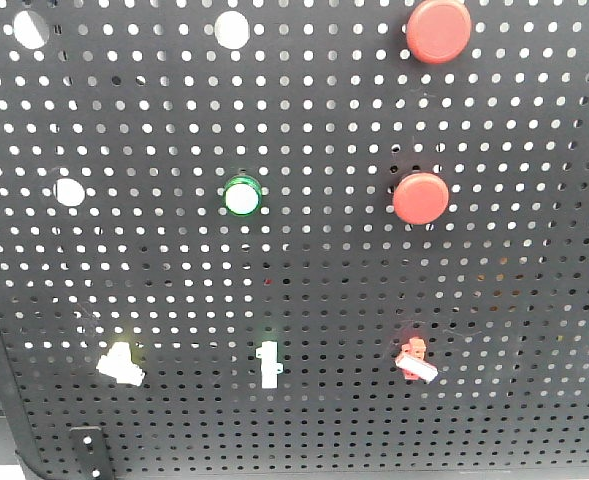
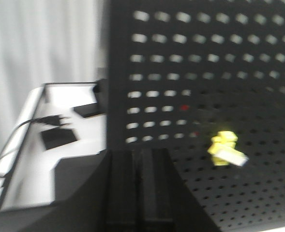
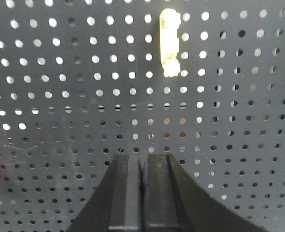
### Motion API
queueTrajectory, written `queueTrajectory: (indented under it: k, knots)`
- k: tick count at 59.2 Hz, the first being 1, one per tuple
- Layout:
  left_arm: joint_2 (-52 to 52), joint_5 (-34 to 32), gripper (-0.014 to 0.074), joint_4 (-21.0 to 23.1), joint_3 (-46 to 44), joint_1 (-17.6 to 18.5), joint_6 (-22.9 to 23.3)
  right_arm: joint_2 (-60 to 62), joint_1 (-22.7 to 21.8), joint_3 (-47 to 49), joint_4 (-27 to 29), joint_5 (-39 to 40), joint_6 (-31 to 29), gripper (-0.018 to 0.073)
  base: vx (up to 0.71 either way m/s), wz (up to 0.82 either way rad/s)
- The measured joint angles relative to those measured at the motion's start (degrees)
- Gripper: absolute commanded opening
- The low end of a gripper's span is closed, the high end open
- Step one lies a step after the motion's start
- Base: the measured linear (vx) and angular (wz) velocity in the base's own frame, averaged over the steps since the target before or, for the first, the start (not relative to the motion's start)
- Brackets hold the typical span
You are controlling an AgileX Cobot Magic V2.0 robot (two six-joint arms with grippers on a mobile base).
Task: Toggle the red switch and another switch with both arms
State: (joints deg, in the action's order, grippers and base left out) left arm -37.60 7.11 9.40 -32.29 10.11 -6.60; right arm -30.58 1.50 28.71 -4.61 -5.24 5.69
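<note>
Black pegboard point(image 1: 174, 280) is filling the front view, light showing thru its holes. In the L wrist view it's standing on a white table point(image 2: 36, 164) w/ a black cable point(image 2: 40, 121) lying on it and a pale curtain point(image 2: 36, 43) hanging behind.

Two red push buttons point(image 1: 439, 30) point(image 1: 421, 197) are sitting toward 1 o'clock on the board, and a green-ringed button point(image 1: 243, 196) is near centre. Along the bottom row, the yellow switch point(image 1: 122, 362) is sitting at 7 o'clock, the white toggle point(image 1: 268, 364) at 6, long axis running 12-to-6, and the red switch point(image 1: 415, 358) at 5.

Red switch's white lever tip is pointing approx 4 o'clock, axis tilting closer to horizontal than vertical. Yellow switch's whitish lever is angling down toward 4 o'clock.

L gripper point(image 2: 138, 188) is hovering at 8 o'clock of the yellow switch, apart from it, fingers pressed together on nothing. R gripper point(image 3: 143, 193) is likewise closed and empty, w/ the red switch at 9 o'clock by the frame edge.
</note>
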Motion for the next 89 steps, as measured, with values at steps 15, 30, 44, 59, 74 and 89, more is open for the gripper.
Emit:
queueTrajectory:
  k: [15,30,44,59,74,89]
  knots:
    - [-6.91,-10.61,0.0002,0.03,-0.35,9.21,-7.0,0.0,0.0,0.0,0.0,0.0,0.0,-0.0006,0.0,0.0]
    - [-15.39,-11.73,0.0002,-1.15,-5.48,13.12,-12.36,0.0,0.0,0.0,0.0,0.0,0.0,-0.0006,0.0,0.0]
    - [-21.13,-12.43,0.0002,-1.15,-8.98,13.12,-14.37,0.0,0.0,0.0,0.0,0.0,0.0,-0.0006,0.0,0.0]
    - [-24.51,-12.28,0.0002,-1.17,-9.03,13.12,-14.5,0.0,0.0,0.0,0.0,0.0,0.0,-0.0006,0.0,0.0]
    - [-25.35,-8.06,0.0002,-1.27,-9.03,13.12,-14.5,0.0,0.0,0.0,0.0,0.0,0.0,-0.0006,0.0,0.0]
    - [-25.35,-8.57,0.0002,-1.31,-3.91,13.12,-14.54,0.0,0.0,0.0,0.0,0.0,0.0,-0.0006,0.0,0.0]
